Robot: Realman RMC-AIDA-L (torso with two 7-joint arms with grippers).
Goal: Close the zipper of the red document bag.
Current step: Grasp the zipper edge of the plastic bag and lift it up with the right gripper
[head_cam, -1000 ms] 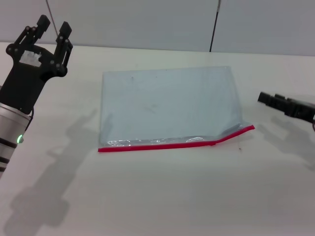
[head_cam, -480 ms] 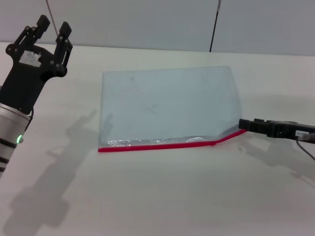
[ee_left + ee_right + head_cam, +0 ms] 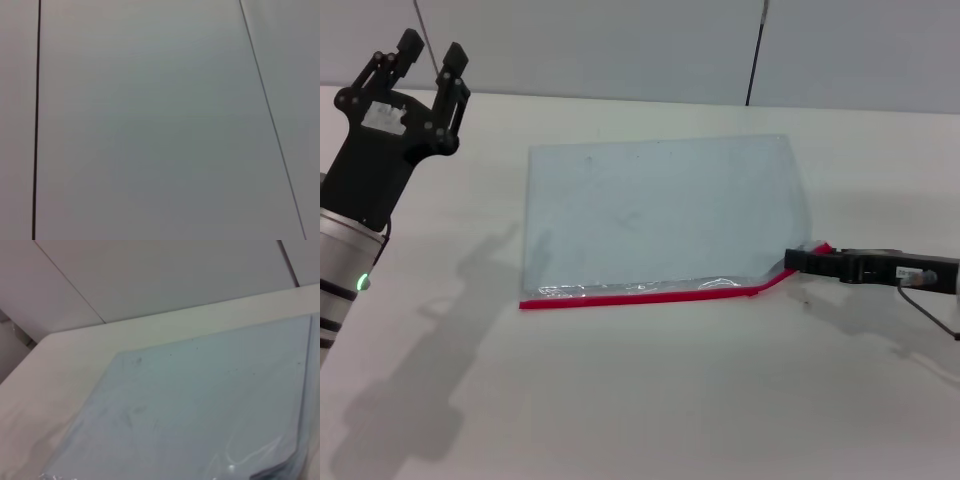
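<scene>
The red document bag point(image 3: 660, 215) lies flat in the middle of the white table, a translucent pale blue-grey pouch. Its zipper point(image 3: 640, 296) is the red strip along the near long edge, kinked upward at the right end. My right gripper point(image 3: 798, 262) reaches in low from the right and sits at that raised right end of the zipper, covering the corner. The right wrist view looks across the bag point(image 3: 200, 405) from close by. My left gripper point(image 3: 430, 52) is held up at the far left, open and empty, well away from the bag.
A white table point(image 3: 650, 400) spreads around the bag, with a grey panelled wall point(image 3: 620, 40) behind it. The left wrist view shows only wall panels point(image 3: 150, 125). A thin cable point(image 3: 930, 315) trails near the right arm.
My right gripper has moved left and nearer, from off the bag's right side to the raised right end of the zipper. The left arm and the bag have stayed put.
</scene>
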